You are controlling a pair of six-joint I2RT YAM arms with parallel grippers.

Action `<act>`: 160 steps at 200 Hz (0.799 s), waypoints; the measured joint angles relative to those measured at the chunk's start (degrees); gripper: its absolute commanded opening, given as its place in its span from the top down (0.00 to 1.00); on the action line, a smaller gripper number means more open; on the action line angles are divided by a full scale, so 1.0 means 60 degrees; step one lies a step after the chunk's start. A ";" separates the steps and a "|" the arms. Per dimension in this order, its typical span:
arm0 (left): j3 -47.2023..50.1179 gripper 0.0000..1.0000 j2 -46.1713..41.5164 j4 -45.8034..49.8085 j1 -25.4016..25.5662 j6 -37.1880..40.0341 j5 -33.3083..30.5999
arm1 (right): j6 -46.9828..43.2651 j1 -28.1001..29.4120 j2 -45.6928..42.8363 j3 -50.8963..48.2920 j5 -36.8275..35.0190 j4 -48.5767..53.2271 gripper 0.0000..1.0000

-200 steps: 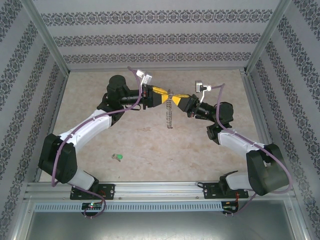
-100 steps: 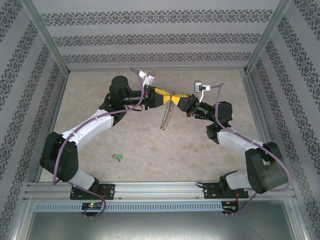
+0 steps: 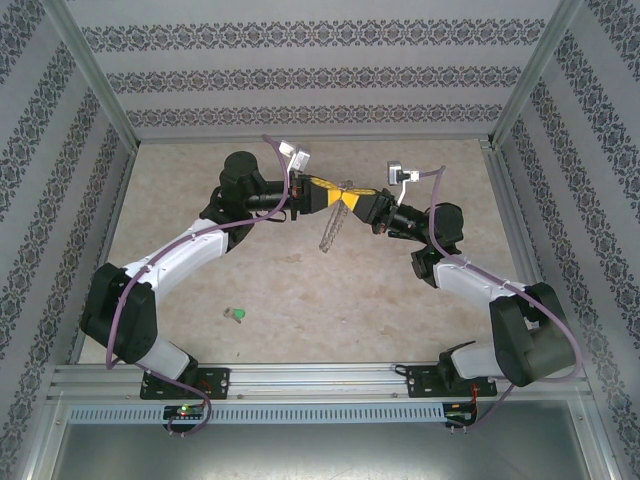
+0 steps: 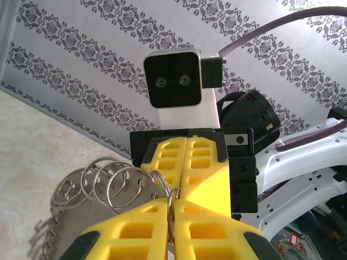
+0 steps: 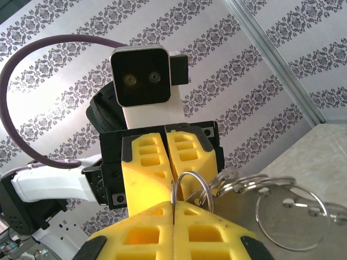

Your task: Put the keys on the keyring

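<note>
Pinching the keyring (image 3: 331,228) mid-air from both sides: left gripper (image 3: 336,195) and right gripper (image 3: 358,201) meet nose to nose, both clamped on its loops, probably steadying it for threading; key (image 3: 236,315) lies loose on table (image 3: 300,290) at its 7 o'clock

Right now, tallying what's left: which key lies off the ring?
The green key, lying alone on the table; the silvery things hanging from the grippers are loops.

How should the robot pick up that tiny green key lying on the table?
Probably by its green head, the biggest part that shows, coming straight down from above. The key lies flat on the table with open space all around it, so the fingers can drop on either side of the head and pinch it.
</note>
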State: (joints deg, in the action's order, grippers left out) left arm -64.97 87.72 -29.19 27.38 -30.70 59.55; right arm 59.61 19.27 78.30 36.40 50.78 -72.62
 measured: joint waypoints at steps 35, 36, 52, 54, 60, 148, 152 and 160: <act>-0.0015 0.95 0.0000 0.0029 0.0000 0.0051 -0.0076 | 0.0000 -0.0007 0.0007 0.0000 -0.0069 0.0000 1.00; -0.0015 0.95 0.0000 0.0029 0.0000 0.0055 -0.0076 | 0.0000 -0.0007 0.0007 0.0000 -0.0069 0.0000 1.00; -0.0018 0.91 -0.0004 0.0073 0.0000 0.0095 -0.0109 | 0.0000 -0.0007 0.0007 0.0000 -0.0073 0.0007 1.00; -0.0018 0.90 -0.0004 0.0076 0.0000 0.0109 -0.0113 | 0.0000 -0.0007 0.0007 0.0000 -0.0073 0.0007 1.00; -0.0018 0.89 -0.0004 0.0087 0.0000 0.0131 -0.0117 | 0.0000 -0.0007 0.0007 0.0000 -0.0073 0.0015 1.00; -0.0025 1.00 -0.0113 0.0481 0.0007 0.0433 -0.0299 | -0.0004 -0.0007 0.0044 -0.0004 -0.0073 0.0069 1.00; -0.0025 1.00 -0.0109 0.0481 0.0007 0.0433 -0.0291 | 0.0000 -0.0007 0.0044 -0.0004 -0.0069 0.0069 1.00; -0.0025 1.00 -0.0109 0.0484 0.0007 0.0433 -0.0295 | 0.0000 -0.0007 0.0044 -0.0004 -0.0073 0.0069 1.00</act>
State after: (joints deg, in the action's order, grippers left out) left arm -65.12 87.07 -26.28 27.42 -28.10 57.78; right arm 59.61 19.22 78.56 36.38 50.35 -72.20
